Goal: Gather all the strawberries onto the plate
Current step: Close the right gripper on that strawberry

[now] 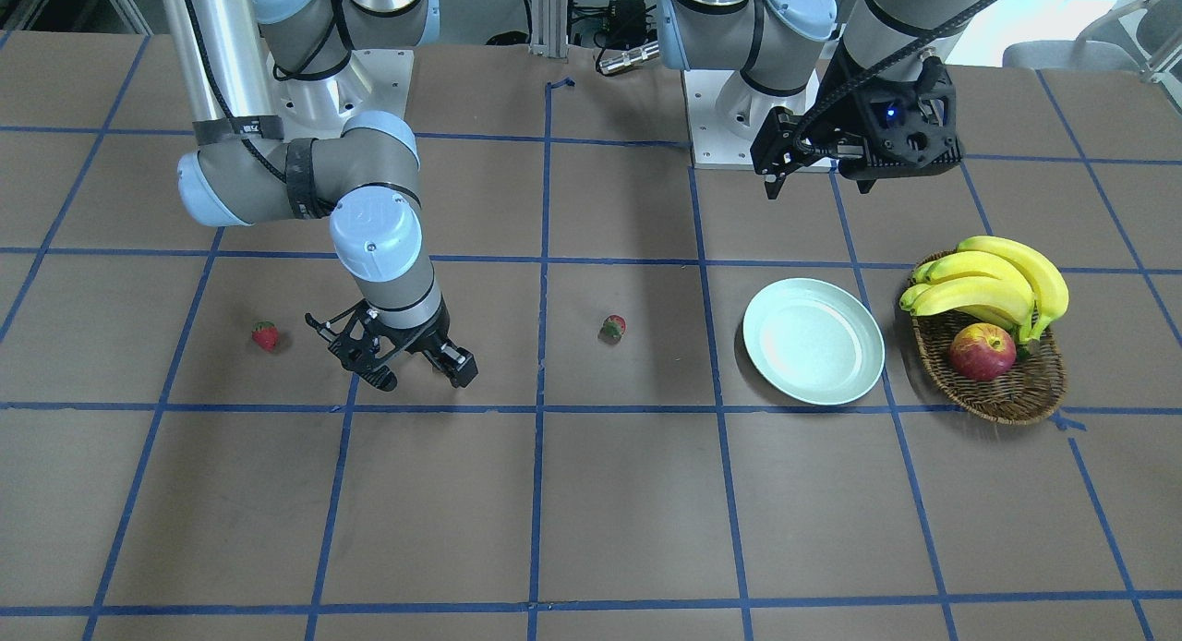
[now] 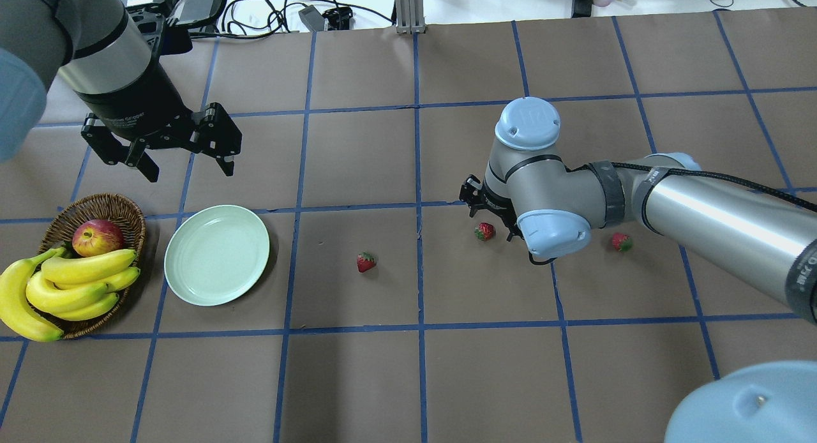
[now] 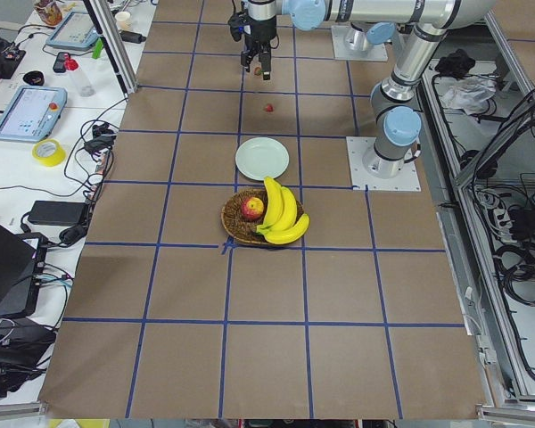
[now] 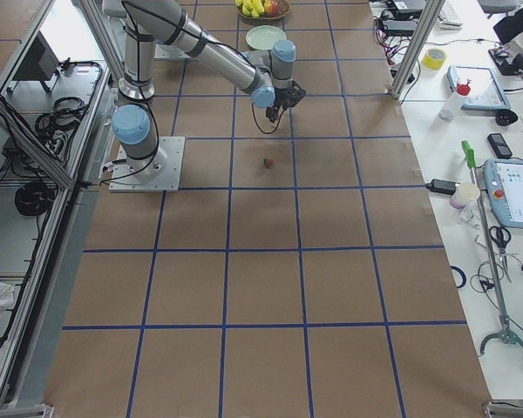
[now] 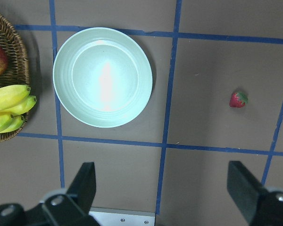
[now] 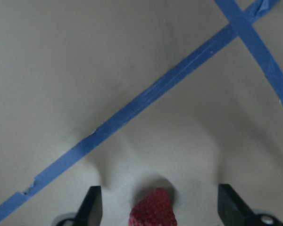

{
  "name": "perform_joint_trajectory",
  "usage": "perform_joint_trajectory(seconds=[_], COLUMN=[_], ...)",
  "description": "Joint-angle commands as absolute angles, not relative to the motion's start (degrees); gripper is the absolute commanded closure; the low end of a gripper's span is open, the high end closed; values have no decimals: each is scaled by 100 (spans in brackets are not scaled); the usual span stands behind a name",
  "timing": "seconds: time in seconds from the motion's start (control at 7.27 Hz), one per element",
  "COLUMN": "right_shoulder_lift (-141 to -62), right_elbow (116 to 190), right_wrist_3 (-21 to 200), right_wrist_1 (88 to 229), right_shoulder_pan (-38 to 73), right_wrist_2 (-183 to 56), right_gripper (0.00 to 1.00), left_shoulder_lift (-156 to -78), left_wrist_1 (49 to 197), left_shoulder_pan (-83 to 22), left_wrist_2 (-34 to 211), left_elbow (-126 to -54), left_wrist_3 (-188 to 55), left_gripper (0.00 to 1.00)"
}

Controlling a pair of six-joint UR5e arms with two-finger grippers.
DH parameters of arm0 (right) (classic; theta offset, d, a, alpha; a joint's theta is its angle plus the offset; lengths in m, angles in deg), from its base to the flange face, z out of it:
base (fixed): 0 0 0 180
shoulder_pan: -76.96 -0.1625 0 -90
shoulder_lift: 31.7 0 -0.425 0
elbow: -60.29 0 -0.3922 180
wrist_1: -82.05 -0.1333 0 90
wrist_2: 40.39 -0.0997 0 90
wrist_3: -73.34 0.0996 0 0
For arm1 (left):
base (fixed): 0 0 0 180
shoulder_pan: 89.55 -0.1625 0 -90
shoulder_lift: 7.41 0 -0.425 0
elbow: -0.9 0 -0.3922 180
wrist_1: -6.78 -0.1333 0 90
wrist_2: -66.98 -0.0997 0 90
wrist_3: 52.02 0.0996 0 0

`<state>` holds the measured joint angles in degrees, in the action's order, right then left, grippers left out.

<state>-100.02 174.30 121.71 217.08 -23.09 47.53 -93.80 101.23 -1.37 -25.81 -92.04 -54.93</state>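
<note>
Three strawberries lie on the table. One (image 2: 366, 262) is right of the pale mint-green plate (image 2: 217, 255), which is empty. One (image 2: 484, 231) lies between the fingers of my right gripper (image 1: 417, 371), which is open and low over the table; the right wrist view shows it (image 6: 153, 212) between the two fingers, untouched. One (image 2: 621, 242) lies beyond the right arm. My left gripper (image 2: 186, 167) is open and empty, held above the table behind the plate (image 5: 103, 84).
A brown wicker basket (image 2: 115, 203) with bananas (image 2: 70, 286) and a red-yellow apple (image 2: 97, 237) stands just left of the plate. Blue tape lines grid the brown table. The left arm's base plate (image 1: 729, 133) is behind the plate.
</note>
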Motion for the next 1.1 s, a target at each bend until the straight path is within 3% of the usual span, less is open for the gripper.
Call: perform_joint_trajectory(seconds=[0.0, 0.14, 0.28, 0.96], right_shoulder_lift=[-9999, -10008, -10008, -10070], right_elbow=[17464, 17420, 17420, 17051], right_wrist_3=[12203, 12134, 12124, 10670], right_wrist_1=[21687, 21705, 21687, 21758], right_shoulder_pan=[-2376, -2376, -2376, -3746], right_wrist_2=[4689, 4628, 4627, 4100], right_gripper=[62, 90, 100, 100], left_shoulder_lift=[-9380, -9380, -9380, -9380], left_wrist_1=[10118, 10109, 10100, 10065], left_shoulder_pan=[-140, -140, -149, -149], left_wrist_2=[-2583, -2540, -2539, -2575], left_elbow=[-9209, -9200, -9192, -9200], left_wrist_3=[-5492, -5492, -5492, -5492], left_gripper=[0, 0, 0, 0])
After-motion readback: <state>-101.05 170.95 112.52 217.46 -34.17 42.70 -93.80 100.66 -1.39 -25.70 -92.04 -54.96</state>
